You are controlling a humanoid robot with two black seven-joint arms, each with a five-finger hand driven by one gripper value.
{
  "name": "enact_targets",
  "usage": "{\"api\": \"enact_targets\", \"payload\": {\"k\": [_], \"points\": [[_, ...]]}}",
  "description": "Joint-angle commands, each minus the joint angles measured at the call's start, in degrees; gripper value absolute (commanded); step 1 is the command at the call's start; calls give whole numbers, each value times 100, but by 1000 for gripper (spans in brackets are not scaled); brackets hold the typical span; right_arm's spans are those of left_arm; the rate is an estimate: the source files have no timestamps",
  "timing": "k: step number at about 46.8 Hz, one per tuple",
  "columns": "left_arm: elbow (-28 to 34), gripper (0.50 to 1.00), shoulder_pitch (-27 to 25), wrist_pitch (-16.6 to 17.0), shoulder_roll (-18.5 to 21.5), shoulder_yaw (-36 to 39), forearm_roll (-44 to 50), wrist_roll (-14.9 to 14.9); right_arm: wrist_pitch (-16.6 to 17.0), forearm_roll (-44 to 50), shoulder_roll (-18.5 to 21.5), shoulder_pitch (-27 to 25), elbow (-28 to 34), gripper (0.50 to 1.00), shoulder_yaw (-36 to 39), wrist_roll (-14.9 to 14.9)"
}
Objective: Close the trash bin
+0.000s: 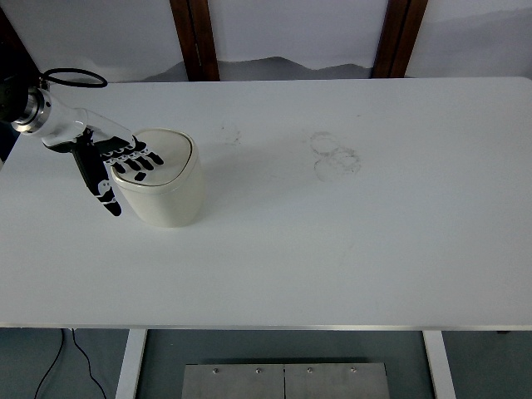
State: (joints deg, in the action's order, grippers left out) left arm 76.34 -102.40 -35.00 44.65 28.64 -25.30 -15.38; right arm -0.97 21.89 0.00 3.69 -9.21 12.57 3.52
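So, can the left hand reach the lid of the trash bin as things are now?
Probably yes. The left hand is already over the trash bin, its fingers spread above the lid, and nothing stands between them.

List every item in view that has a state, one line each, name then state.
trash bin: upright on the table, lid down and closed.
lid: flat on the bin's top, left hand's fingers over its left part.
left hand: open, fingers spread over the lid, thumb down beside the bin's left side.
table: white, faint ring marks right of centre.
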Motion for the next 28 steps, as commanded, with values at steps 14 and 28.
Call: {"api": "enact_targets", "payload": {"k": [14, 28], "points": [[-5, 1000, -43, 0, 26, -16, -1, 0, 0, 0, 0, 9, -2, 995, 0, 0], [-67, 1000, -473, 0, -9, -69, 227, 0, 0, 0, 0, 0, -2, 995, 0, 0]]}}
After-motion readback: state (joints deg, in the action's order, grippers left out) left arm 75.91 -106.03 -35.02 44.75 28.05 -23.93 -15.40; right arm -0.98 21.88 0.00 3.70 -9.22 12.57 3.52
